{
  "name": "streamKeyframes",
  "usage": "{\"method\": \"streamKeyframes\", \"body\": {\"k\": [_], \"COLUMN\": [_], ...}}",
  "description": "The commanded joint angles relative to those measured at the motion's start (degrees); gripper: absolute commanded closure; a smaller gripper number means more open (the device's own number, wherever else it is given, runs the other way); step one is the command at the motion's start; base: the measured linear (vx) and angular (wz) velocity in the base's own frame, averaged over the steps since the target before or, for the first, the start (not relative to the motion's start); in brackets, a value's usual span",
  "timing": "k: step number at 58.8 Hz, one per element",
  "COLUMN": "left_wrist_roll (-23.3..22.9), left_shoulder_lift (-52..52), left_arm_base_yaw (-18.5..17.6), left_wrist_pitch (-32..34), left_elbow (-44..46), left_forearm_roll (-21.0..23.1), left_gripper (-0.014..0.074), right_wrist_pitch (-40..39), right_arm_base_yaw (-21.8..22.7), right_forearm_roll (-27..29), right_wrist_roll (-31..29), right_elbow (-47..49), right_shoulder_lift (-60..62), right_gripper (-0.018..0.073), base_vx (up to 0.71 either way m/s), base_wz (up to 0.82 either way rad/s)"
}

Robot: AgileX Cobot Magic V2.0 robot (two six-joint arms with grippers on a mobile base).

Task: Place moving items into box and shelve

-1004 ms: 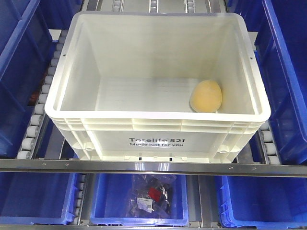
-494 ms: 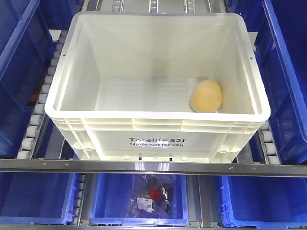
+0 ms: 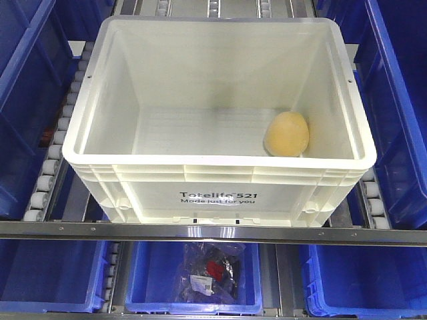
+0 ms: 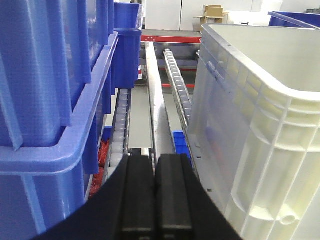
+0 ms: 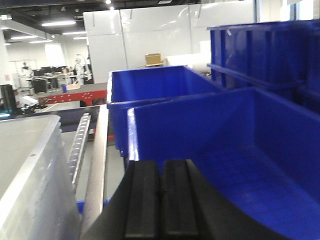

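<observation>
Resting on roller rack: box (image 3: 220, 177), white, printed "Totelife 521", open top.
Box contents: one yellow-orange item (image 3: 287, 134), on the floor at the near right corner, against the right wall.
Second item: not visible in any view.
Left end effector (image 4: 155, 192): black fingers pressed together, empty, just left of the box's outer wall, between it and a blue bin (image 4: 50, 125).
Right end effector (image 5: 161, 200): fingers closed flat together, empty, just right of the box, over a blue bin (image 5: 240, 150).
Lower shelf: blue bin (image 3: 193, 280) holding bagged parts.
</observation>
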State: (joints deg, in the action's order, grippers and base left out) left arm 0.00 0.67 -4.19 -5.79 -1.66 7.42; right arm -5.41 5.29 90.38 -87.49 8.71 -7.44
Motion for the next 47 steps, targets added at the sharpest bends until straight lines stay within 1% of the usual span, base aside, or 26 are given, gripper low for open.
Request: {"method": "streamKeyframes", "body": {"k": [1,8,11,14,16,18,19,21,22,23,24,26,27,28,29,31,33,37,40,43,47], "left_wrist_roll": [-0.4,-0.4,-0.4,-0.4,-0.4,-0.4,-0.4,-0.4,-0.4,-0.4,-0.4,-0.4,-0.4,-0.4,-0.4,-0.4,-0.4,-0.4,-0.4,-0.4,-0.4], "left_shoulder_lift": [0.4,0.4,0.4,0.4,0.4,0.4,0.4,0.4,0.4,0.4,0.4,0.4,0.4,0.4,0.4,0.4,0.4,0.4,0.4,0.4,0.4], "left_arm_base_yaw": [0.2,0.2,0.2,0.2,0.2,0.2,0.2,0.2,0.2,0.2,0.2,0.2,0.2,0.2,0.2,0.2,0.2,0.2,0.2,0.2,0.2], "left_wrist_pitch": [4.4,4.4,4.4,4.4,4.4,4.4,4.4,4.4,4.4,4.4,4.4,4.4,4.4,4.4,4.4,4.4,4.4,4.4,4.4,4.4,4.4], "left_elbow": [-1.2,-1.2,-1.2,-1.2,-1.2,-1.2,-1.2,-1.2,-1.2,-1.2,-1.2,-1.2,-1.2,-1.2,-1.2,-1.2,-1.2,-1.2,-1.2,-1.2,-1.2], "left_forearm_roll": [0.6,0.6,0.6,0.6,0.6,0.6,0.6,0.6,0.6,0.6,0.6,0.6,0.6,0.6,0.6,0.6,0.6,0.6,0.6,0.6,0.6], "left_gripper": [0.0603,0.0603,0.0603,0.0603,0.0603,0.0603,0.0603,0.0603,0.0603,0.0603,0.0603,0.0603,0.0603,0.0603,0.0603,0.0603,0.0603,0.0603,0.0603,0.0603,0.0603], "right_wrist_pitch": [1.5,2.3,2.4,2.6,2.6,2.6,2.6,2.6,2.6,2.7,2.8,3.3,3.8,4.1,4.7,6.6,7.8,9.3,9.1,8.3,7.6], "right_arm_base_yaw": [0.4,0.4,0.4,0.4,0.4,0.4,0.4,0.4,0.4,0.4,0.4,0.4,0.4,0.4,0.4,0.4,0.4,0.4,0.5,1.0,1.9], "right_forearm_roll": [0.8,0.4,-2.5,-7.9,-12.8,-19.5,-21.9,-29.7,-32.6,-37.1,-40.1,-49.3,-53.7,-56.6,-60.7,-67.7,-72.3,-78.2,-81.1,-83.1,-83.3], "right_wrist_roll": [-0.2,-0.4,0.3,4.6,10.3,19.1,22.2,31.6,34.5,38.7,41.4,49.0,51.4,54.9,57.1,64.9,70.3,79.5,83.3,83.8,83.4], "right_elbow": [1.6,1.6,1.6,1.6,1.6,1.6,1.6,1.6,1.6,1.6,1.6,1.6,1.6,1.6,1.6,1.6,1.3,0.2,-1.0,-2.3,-4.1], "right_shoulder_lift": [-0.6,-0.6,-0.6,-0.6,-0.5,-0.4,-0.4,-0.4,-0.4,-0.4,-0.4,-0.4,-0.4,-0.4,-0.4,-0.4,-0.3,0.6,2.1,4.5,8.1], "right_gripper": [0.0569,0.0568,0.0568,0.0568,0.0568,0.0568,0.0568,0.0568,0.0568,0.0568,0.0568,0.0568,0.0568,0.0568,0.0568,0.0567,0.0566,0.0566,0.0566,0.0566,0.0566], "base_vx": [0.00,0.00,0.00,0.00,0.00,0.00,0.00,0.00,0.00,0.00,0.00,0.00,0.00,0.00,0.00,0.00,0.00,0.00,0.00,0.00,0.00], "base_wz": [0.00,0.00,0.00,0.00,0.00,0.00,0.00,0.00,0.00,0.00,0.00,0.00,0.00,0.00,0.00,0.00,0.00,0.00,0.00,0.00,0.00]}}
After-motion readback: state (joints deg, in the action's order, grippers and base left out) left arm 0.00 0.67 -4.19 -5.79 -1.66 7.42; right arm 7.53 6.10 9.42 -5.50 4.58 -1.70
